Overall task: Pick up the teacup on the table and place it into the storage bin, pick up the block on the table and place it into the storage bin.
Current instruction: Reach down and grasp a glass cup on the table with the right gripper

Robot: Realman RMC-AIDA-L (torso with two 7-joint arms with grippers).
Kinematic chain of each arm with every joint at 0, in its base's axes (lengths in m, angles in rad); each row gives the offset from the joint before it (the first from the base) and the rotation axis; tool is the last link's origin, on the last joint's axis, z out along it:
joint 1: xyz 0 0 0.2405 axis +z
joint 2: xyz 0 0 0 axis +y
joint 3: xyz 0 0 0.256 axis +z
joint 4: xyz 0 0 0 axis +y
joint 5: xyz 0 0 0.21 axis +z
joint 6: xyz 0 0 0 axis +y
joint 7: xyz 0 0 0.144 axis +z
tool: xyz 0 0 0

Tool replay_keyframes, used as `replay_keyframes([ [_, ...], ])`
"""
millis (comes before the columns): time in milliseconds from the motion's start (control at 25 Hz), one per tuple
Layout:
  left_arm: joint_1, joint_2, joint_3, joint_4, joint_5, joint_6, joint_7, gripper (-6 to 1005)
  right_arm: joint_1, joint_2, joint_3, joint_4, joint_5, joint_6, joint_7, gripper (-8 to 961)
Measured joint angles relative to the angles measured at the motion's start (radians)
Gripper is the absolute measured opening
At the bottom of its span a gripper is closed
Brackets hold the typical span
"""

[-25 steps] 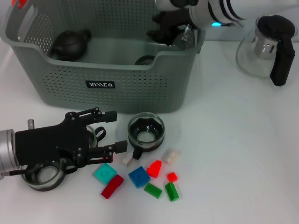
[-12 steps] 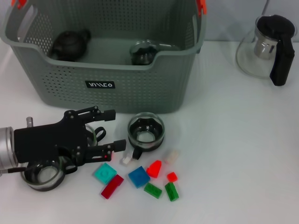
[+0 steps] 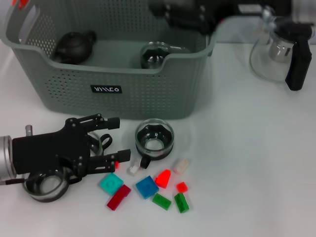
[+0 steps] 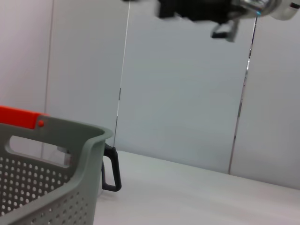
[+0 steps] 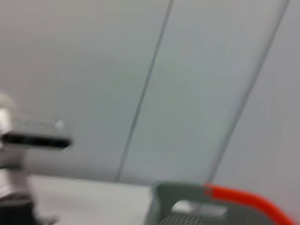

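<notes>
The grey-green storage bin (image 3: 106,91) stands at the back, with a glass teacup (image 3: 155,55) lying inside it. Another glass teacup (image 3: 154,138) with a black handle stands on the table just in front of the bin. My left gripper (image 3: 117,138) is open low over the table to the left of this teacup, with nothing between its fingers. A further glass teacup (image 3: 46,186) sits partly under that arm. Several coloured blocks lie in front, among them a blue block (image 3: 146,186) and a teal block (image 3: 111,183). My right gripper (image 3: 185,15) is a blurred dark shape above the bin's far right rim.
A black teapot (image 3: 74,47) lies in the bin's left part. A glass pot with a black handle (image 3: 296,52) stands at the back right. The left wrist view shows the bin's corner (image 4: 89,159) and orange clip (image 4: 18,116).
One second ago the right arm was over the bin's right side. It then left the view with the teacup lying in the bin. Now it is back, blurred. The left gripper barely moved.
</notes>
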Motion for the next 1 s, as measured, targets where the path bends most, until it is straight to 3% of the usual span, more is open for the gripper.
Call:
replay_keyframes([
  [160,0.000,0.000,0.002,0.000,0.024,0.002,0.004,798,-0.034,-0.004,0.048,-0.024,-0.037,-0.189,0.019,502],
  [320,-0.001,0.001,0.003,0.003,0.047,-0.001,0.006,798,0.000,-0.004,0.097,-0.018,-0.129,-0.393,0.069,500],
  [440,0.001,0.001,0.005,0.008,0.054,0.001,0.007,798,0.025,-0.002,0.093,-0.007,-0.190,-0.466,0.105,499],
  [640,0.002,0.003,0.005,0.020,0.095,0.004,0.011,797,0.091,0.000,0.043,0.062,-0.262,-0.511,0.159,497],
  [1000,0.015,0.005,0.002,0.037,0.102,0.010,0.030,797,0.269,0.003,-0.075,0.348,-0.424,-0.440,0.173,496],
])
